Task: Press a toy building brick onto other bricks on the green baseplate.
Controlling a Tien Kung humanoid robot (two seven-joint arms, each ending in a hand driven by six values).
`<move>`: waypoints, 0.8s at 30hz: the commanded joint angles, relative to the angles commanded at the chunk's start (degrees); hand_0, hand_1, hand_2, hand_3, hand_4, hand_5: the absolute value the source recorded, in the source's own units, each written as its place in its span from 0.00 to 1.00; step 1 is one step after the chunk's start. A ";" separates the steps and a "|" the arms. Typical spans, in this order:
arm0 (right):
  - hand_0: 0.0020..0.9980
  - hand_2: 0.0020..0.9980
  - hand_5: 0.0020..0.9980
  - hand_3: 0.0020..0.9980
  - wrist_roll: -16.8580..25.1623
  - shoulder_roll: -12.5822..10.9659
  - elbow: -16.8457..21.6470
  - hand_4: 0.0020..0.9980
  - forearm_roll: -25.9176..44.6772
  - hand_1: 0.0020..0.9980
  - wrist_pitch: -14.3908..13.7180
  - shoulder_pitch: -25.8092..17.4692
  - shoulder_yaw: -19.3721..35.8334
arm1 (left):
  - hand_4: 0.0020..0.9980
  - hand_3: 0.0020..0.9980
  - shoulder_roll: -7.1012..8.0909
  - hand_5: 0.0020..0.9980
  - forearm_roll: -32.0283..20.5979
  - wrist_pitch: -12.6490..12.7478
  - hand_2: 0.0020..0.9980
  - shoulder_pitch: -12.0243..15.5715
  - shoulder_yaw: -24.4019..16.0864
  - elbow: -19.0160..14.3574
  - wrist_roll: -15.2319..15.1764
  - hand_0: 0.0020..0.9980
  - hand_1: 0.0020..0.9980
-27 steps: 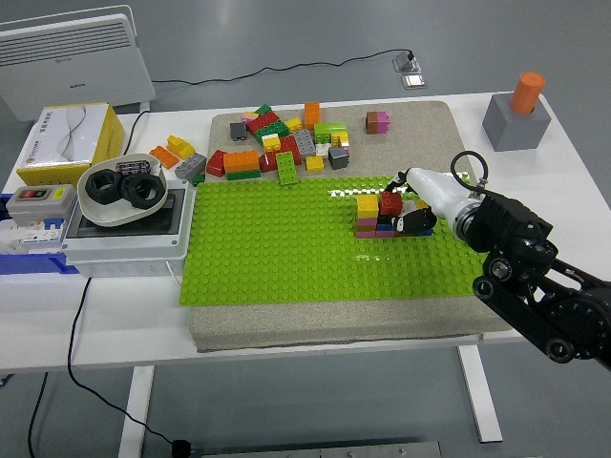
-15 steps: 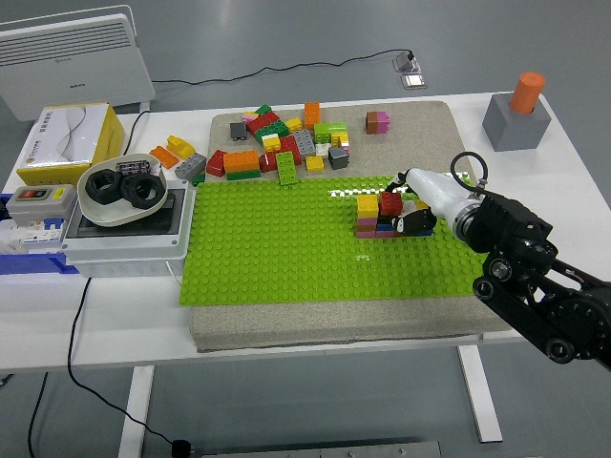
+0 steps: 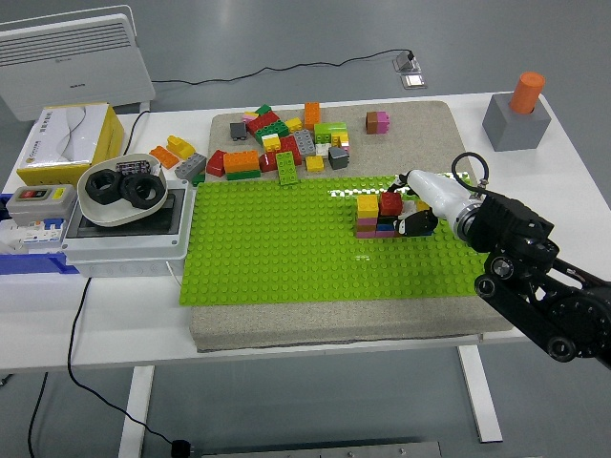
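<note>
A small stack of bricks [image 3: 374,227] stands on the green baseplate [image 3: 277,248], right of its middle. A yellow brick [image 3: 368,203] and a red brick [image 3: 389,203] sit on top of the stack. My right hand [image 3: 406,212] reaches in from the right. Its black fingers are curled on the red brick and on the stack's right side, and the white palm [image 3: 434,191] is just behind. The stack's right end is hidden by the hand. My left arm is out of view.
A pile of loose bricks [image 3: 282,143] lies on the beige mat behind the baseplate. A grey box [image 3: 124,229] with a bowl of black rings, a switch box [image 3: 38,202] and a yellow tissue box [image 3: 67,138] stand at the left. A grey block with an orange cylinder [image 3: 518,114] is at the far right.
</note>
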 joint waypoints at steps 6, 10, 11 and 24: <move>0.81 0.89 0.23 0.91 -0.19 -0.10 0.27 0.90 -0.35 0.83 0.23 0.04 0.15 | 0.58 0.49 -0.01 0.49 0.04 0.05 0.66 0.01 -0.04 0.02 -0.01 0.77 0.71; 0.81 0.90 0.27 0.92 -0.43 -0.22 0.80 0.93 -0.97 0.84 0.62 0.05 0.30 | 0.58 0.49 -0.04 0.49 0.10 0.06 0.66 -0.01 -0.12 0.05 0.00 0.77 0.71; 0.81 0.90 0.27 0.92 -0.51 -0.32 1.14 0.93 -1.29 0.84 0.75 0.02 0.39 | 0.58 0.49 -0.06 0.49 0.13 0.06 0.66 -0.01 -0.16 0.06 0.00 0.77 0.71; 0.83 0.89 0.33 0.83 0.07 -4.52 14.18 0.95 -14.66 0.83 0.01 -3.73 3.77 | 0.58 0.49 -0.20 0.49 0.70 0.00 0.66 0.00 -0.70 0.23 0.00 0.77 0.71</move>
